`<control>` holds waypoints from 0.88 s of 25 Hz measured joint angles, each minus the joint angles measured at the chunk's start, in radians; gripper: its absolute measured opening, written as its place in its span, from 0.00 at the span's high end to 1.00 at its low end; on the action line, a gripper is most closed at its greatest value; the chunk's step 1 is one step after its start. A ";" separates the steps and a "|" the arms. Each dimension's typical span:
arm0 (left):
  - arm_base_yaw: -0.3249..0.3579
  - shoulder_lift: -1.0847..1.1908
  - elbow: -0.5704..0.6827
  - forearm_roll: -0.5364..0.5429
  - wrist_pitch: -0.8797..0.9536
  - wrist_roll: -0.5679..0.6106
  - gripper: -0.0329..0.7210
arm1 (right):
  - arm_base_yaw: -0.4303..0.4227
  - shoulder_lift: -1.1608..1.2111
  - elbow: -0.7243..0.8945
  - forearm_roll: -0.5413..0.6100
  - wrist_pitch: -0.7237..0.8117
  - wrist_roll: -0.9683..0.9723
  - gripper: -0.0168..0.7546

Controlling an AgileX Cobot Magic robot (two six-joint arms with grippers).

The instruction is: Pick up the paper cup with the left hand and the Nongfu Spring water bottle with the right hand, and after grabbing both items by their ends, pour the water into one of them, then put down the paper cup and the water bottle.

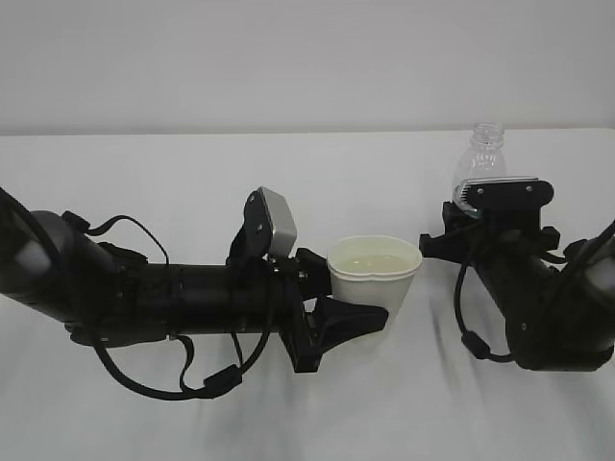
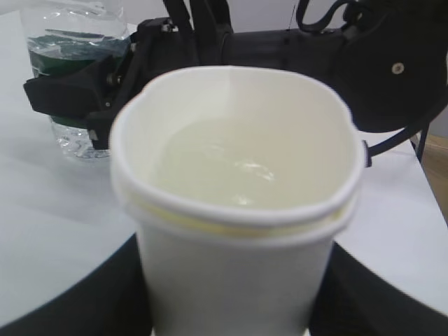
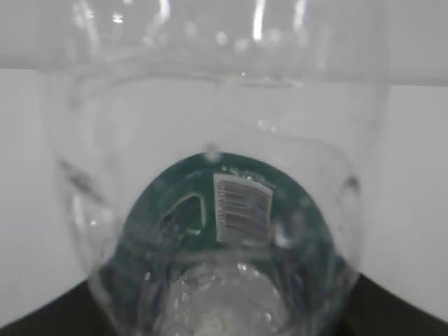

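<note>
The white counter (image 1: 192, 173) carries everything, with a pale wall behind it. Two black arms reach in from the sides.

The left arm (image 1: 144, 293) lies low across the counter, stretching toward the middle. Its left tool (image 1: 357, 305) is clamped on the paper cup (image 1: 375, 274), the dark fingers pressing the cup's lower wall from either side. In the left wrist view the cup's rim is squeezed out of round into a squarish shape, so the grip is firm. The cup stands upright, mouth up, at the tip of the tool near the middle of the counter. Whether its base touches the counter cannot be told.

The right arm (image 1: 548, 307) sits at the right edge. Its right tool (image 1: 500, 206) is closed on the Nongfu Spring water bottle (image 1: 480, 158), gripping around the body by the dark green label band (image 2: 66, 59). The bottle is upright, its clear neck and open mouth rising above the tool. The right wrist view looks through the clear ribbed plastic from very close, showing the green label with a barcode.

Cup and bottle are apart, the bottle to the right of the cup and farther back.

The water (image 2: 231, 164) fills most of the cup as a pale, still pool.
</note>
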 joint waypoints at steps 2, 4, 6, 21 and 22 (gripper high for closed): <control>0.000 0.000 0.000 0.002 0.000 0.000 0.41 | 0.000 0.004 -0.006 0.000 0.000 0.000 0.51; 0.000 0.000 0.000 0.002 0.000 0.000 0.41 | 0.000 0.005 -0.014 0.000 0.000 0.000 0.51; 0.000 0.000 0.000 0.002 0.000 0.000 0.41 | 0.000 0.016 -0.026 0.000 -0.002 0.000 0.51; 0.000 0.000 0.000 0.002 0.002 0.000 0.41 | 0.000 0.045 -0.038 0.000 -0.018 -0.001 0.48; 0.000 0.000 0.000 0.002 0.002 0.000 0.41 | 0.000 0.045 -0.038 0.000 -0.018 -0.001 0.45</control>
